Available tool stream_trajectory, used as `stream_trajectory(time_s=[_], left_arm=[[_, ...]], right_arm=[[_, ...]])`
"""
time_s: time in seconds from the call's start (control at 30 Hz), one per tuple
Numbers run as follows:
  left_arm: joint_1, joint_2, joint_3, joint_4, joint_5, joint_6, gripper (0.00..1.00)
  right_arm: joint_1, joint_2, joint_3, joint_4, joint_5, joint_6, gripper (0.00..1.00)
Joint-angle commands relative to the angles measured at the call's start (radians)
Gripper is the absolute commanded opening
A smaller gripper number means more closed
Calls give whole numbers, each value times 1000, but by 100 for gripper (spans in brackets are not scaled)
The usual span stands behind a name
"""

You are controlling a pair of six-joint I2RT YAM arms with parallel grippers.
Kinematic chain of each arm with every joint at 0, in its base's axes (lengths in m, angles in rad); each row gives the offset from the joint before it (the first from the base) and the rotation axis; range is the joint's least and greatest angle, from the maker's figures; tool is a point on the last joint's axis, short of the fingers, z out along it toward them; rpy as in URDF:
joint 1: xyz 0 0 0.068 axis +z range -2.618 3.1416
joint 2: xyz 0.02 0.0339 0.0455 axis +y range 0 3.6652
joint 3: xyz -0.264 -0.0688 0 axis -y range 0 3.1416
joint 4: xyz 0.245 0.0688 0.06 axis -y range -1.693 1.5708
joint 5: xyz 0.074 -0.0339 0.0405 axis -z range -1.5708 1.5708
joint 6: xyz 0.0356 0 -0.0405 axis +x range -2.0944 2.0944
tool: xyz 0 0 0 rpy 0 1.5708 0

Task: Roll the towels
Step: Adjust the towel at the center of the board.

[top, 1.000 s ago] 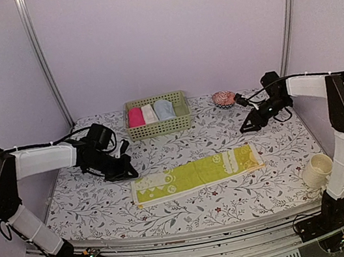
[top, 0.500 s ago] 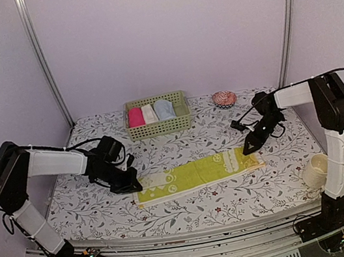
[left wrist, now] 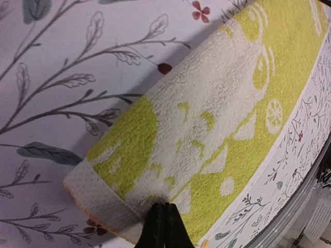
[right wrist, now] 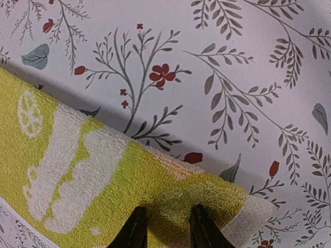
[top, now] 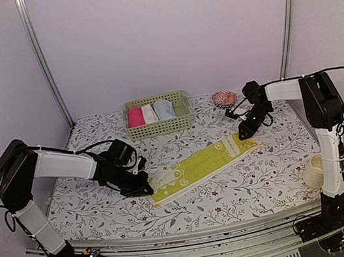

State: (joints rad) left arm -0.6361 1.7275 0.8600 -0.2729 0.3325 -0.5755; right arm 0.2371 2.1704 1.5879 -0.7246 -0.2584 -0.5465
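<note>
A yellow-green towel (top: 204,162) with pale printed shapes lies stretched out slantwise on the flowered table. My left gripper (top: 147,186) is at its lower left end. In the left wrist view that gripper (left wrist: 164,206) is shut, pinching the end of the towel (left wrist: 232,103), which stands slightly off the table. My right gripper (top: 244,135) is open at the upper right end. In the right wrist view its tips (right wrist: 168,219) rest apart on the towel (right wrist: 103,170). A light blue towel (top: 164,108) sits rolled in the basket.
The green basket (top: 159,128) at the back also holds a pink roll (top: 135,117) and a cream-white roll (top: 149,113). A red patterned round object (top: 224,98) lies at the back right. A cream cup (top: 316,170) stands near the right arm's base.
Both grippers came down onto the towel's ends. The left end slid right and the right end moved back, so the towel now lies slanted instead of level.
</note>
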Motion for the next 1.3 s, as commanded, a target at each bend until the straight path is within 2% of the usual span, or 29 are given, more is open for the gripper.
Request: stream_trajectory(time_s=[0.0, 0.2, 0.37, 0.47, 0.63, 0.8, 1.17, 1.27], left_arm=[[-74, 46, -5, -54, 13, -33, 0], [-157, 19, 16, -153, -26, -38, 0], [-159, -11, 58, -170, -56, -14, 0], [-161, -23, 99, -144, -65, 26, 0], [-168, -36, 84, -67, -31, 47, 0], [-170, -9, 86, -61, -26, 55, 0], [-173, 7, 98, -55, -30, 60, 0], [-174, 15, 105, -55, -29, 63, 0]], right_arm=[[-20, 79, 43, 3, 187, -32, 33], [-44, 7, 63, -57, 138, -25, 38], [-60, -66, 60, -92, 77, 5, 41], [-72, -60, 56, -104, 84, 31, 42], [-99, -47, 39, -114, 61, 74, 44], [-99, -21, 33, -125, 45, 85, 45], [-96, 22, 44, -154, 44, 81, 44], [-91, 33, 31, -162, 75, 71, 39]])
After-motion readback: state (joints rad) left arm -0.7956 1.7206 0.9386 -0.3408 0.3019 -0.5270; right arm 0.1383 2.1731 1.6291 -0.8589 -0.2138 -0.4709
